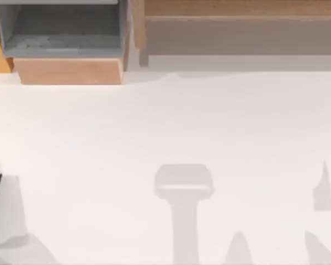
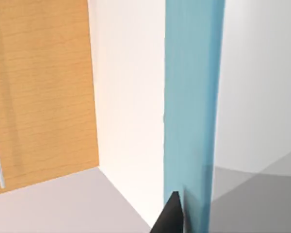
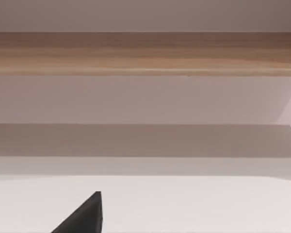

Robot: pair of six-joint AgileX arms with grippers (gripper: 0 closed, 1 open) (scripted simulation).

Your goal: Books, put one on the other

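The blue edge of the table runs through the left wrist view, just beside one dark fingertip (image 2: pixel 172 213) of the left gripper; no book is in view, so the best hold cannot be judged. Whether either gripper is open or closed cannot be told. Beyond lie the white table (image 1: pixel 165 127), a wooden drawer unit (image 1: pixel 66 69) and a wooden shelf (image 1: pixel 237 11).

Bare table (image 1: pixel 165 127); drawer (image 1: pixel 66 49) rearward
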